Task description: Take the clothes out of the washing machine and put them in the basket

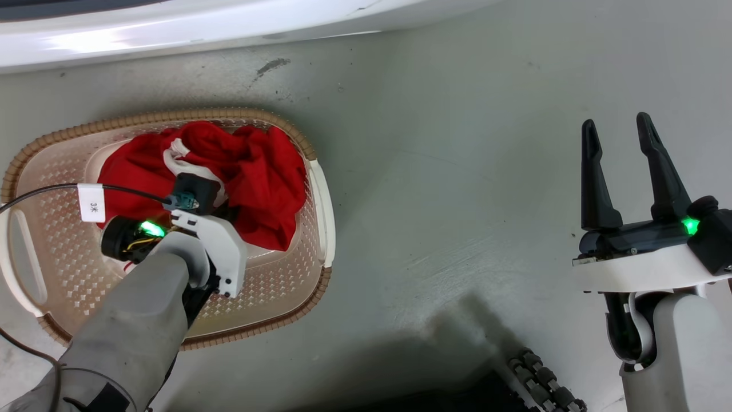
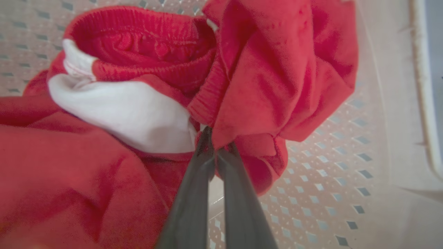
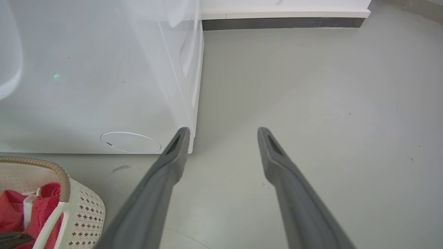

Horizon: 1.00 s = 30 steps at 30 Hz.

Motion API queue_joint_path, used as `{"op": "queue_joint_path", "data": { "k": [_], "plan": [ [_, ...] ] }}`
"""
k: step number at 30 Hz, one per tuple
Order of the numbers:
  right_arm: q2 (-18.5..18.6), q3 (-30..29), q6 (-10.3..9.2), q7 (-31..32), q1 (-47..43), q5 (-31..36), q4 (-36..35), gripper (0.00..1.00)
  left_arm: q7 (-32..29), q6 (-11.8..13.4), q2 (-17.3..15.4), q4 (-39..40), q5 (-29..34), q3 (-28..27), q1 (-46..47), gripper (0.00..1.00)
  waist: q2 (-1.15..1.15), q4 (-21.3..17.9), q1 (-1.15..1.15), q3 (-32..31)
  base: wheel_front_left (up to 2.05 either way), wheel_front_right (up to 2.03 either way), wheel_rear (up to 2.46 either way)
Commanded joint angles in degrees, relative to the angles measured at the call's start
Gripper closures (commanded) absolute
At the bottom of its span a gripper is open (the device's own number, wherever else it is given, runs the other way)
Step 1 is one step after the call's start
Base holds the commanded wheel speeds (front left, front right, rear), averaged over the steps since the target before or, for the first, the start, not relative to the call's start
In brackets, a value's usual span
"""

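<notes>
Looking down from the head camera at a pale grey floor. A cream oval basket with a brown woven-look rim sits on the floor at the left. It is near the white washing machine, whose front edge runs across the top of the view. The clothes, bright red fabric with a band of white trim, lie heaped inside the basket, filling its far half and lying against its right-hand wall. The left arm reaches down into the basket from the lower left, its wrist directly over the near edge of the red heap.

In the left wrist view the left claw is narrow, its two dark fingers almost together and pinching a fold of the red fabric at their tips. A gathered red edge and a white patch lie just beyond and to the left of the fingertips. More red cloth bunches to the right, over the basket's perforated bottom.

The right claw is wide and holds nothing. It hovers over bare floor at the right, well apart from the basket and the clothes. In the right wrist view its fingers point toward the washing machine's corner, with the basket and some red fabric at the lower left.
</notes>
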<state>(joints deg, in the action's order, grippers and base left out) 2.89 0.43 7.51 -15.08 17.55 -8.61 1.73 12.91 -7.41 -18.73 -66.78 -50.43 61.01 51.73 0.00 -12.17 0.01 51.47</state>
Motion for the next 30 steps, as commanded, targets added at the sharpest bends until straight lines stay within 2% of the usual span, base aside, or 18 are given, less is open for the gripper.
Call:
{"op": "queue_joint_path", "data": {
  "k": [1,9,15,23,30],
  "plan": [
    [0.0,-0.2,-0.04,-0.1,0.4,0.0,-0.2,0.0,-0.2,0.0,0.1,-0.9,0.3,0.7,0.6,0.0,0.0,0.2,-0.01,0.0,0.0,0.0,0.0],
    [0.0,-0.7,-0.04,-0.1,1.5,0.8,1.1,0.0,1.9,0.0,1.5,-2.4,0.6,1.5,0.3,0.0,0.0,1.7,-0.01,-3.1,0.0,0.0,0.0],
    [0.0,-1.0,-0.04,-0.1,1.6,1.9,2.1,0.0,2.4,0.0,2.0,0.9,0.2,0.2,-0.5,0.0,0.0,3.6,-0.01,-8.7,0.0,0.0,0.0],
    [0.0,-2.5,-0.04,-0.1,-0.1,3.5,4.3,0.0,2.3,0.1,0.2,9.7,4.2,-7.4,-3.9,0.0,0.0,6.6,-0.01,-18.8,0.0,0.0,0.0],
    [0.0,-4.1,-0.04,-0.1,-3.2,6.3,7.0,0.0,2.3,0.0,-0.5,18.7,6.6,-16.7,-10.9,0.0,0.0,9.4,-0.01,-29.4,0.0,0.0,0.0]
  ]
}}
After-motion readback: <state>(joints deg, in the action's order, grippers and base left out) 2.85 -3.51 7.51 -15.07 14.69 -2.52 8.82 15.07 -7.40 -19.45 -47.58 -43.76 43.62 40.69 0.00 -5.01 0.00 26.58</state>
